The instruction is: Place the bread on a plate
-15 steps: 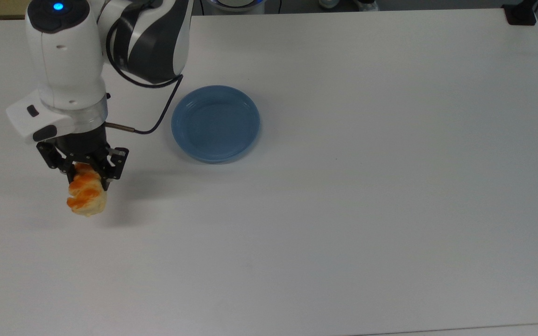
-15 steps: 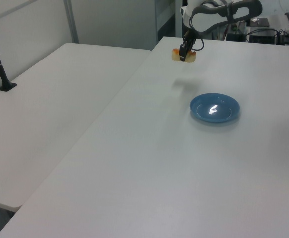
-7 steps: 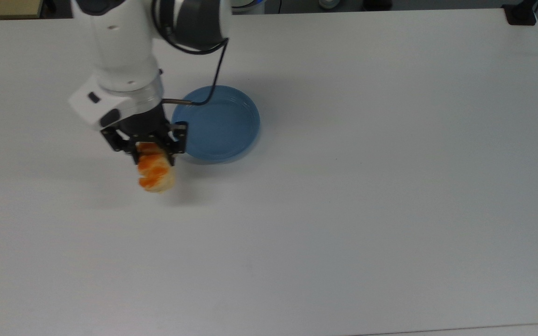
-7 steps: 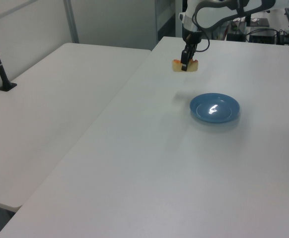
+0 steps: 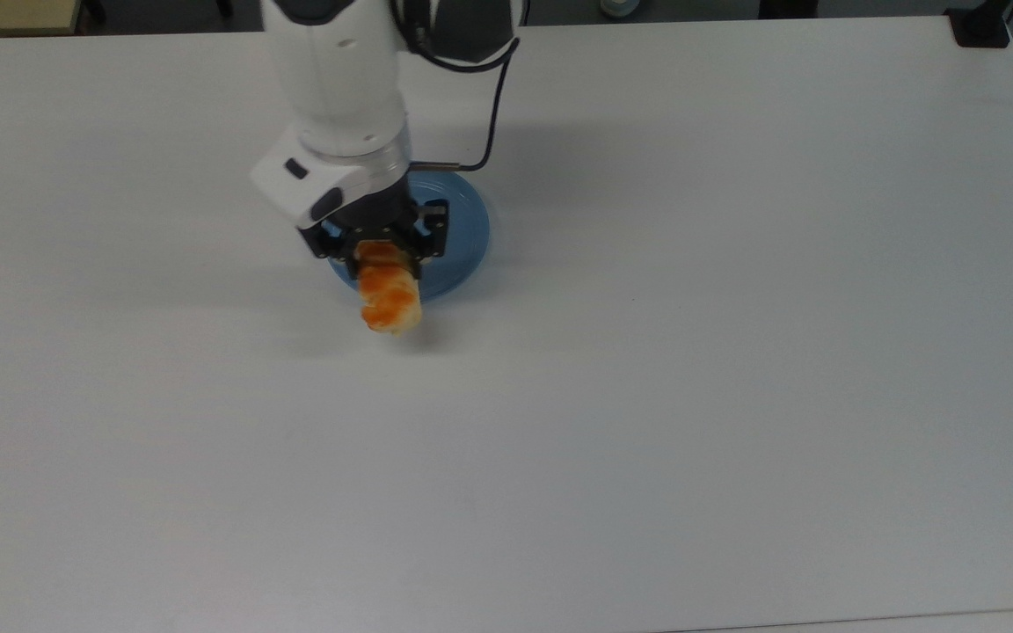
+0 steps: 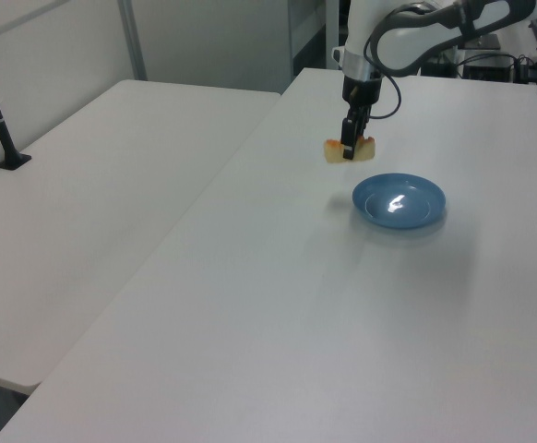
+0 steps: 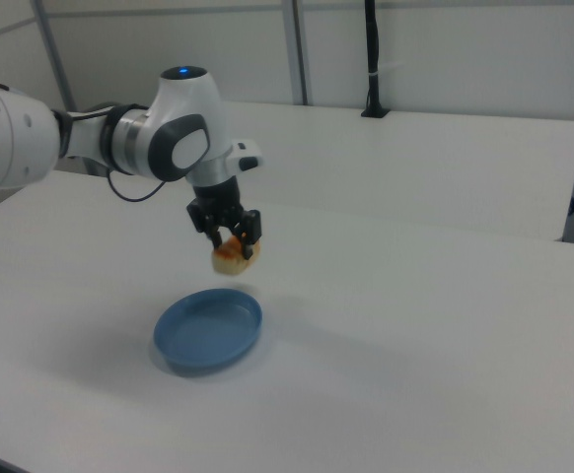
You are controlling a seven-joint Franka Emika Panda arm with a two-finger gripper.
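My gripper [image 5: 386, 255] is opening around the bread [image 5: 389, 299], a small cream bun with orange-brown glazed ridges that hangs below the fingers. In the top view the bread overlaps the near-left rim of the light-blue plate [image 5: 462, 237], part of which the wrist hides. The left view shows the bread [image 6: 348, 149] held in the air above and to the left view's left of the plate [image 6: 399, 202]. From the right view, the gripper [image 7: 231, 236] holds the bread [image 7: 234, 255] well above the plate [image 7: 208, 330], over its far edge.
The plate rests on a wide white table [image 5: 647, 396]. A second white table [image 6: 84, 203] adjoins it at the left view's left. A black post base [image 5: 980, 26] stands at the top view's far right corner.
The arm has carried the bread to the top view's right, from far left of the plate to over the plate's near-left rim. The plate has stayed put.
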